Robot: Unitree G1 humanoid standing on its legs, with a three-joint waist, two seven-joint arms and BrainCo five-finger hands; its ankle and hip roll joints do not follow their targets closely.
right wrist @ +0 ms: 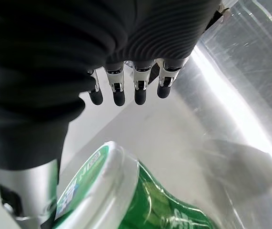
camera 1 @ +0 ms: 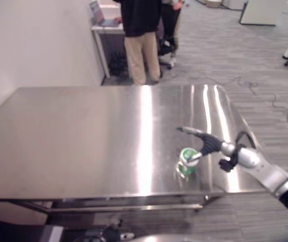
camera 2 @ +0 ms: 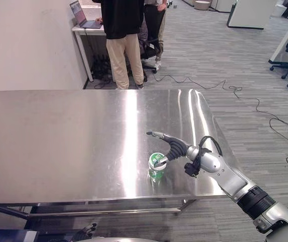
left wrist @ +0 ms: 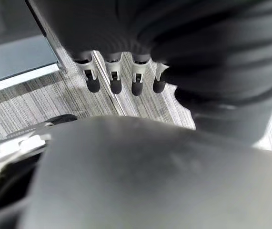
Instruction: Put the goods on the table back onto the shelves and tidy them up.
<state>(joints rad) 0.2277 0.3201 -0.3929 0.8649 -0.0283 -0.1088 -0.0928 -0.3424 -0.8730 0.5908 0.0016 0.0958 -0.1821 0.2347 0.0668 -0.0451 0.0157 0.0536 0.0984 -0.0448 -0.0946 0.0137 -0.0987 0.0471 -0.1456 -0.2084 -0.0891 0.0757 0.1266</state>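
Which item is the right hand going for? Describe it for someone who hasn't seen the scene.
Find the steel table and go to its near right corner. There stands a small green container with a white lid, just beside the robot's open right hand. It is the sole item on the tabletop and its only spot of colour.

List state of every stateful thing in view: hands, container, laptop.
green container: upright on the steel table, white lid on, near the front edge
right hand: open, fingers straight, beside the container, thumb beside its lid
left hand: open, fingers relaxed, holding nothing, off the table
laptop: lid open, on a white desk behind
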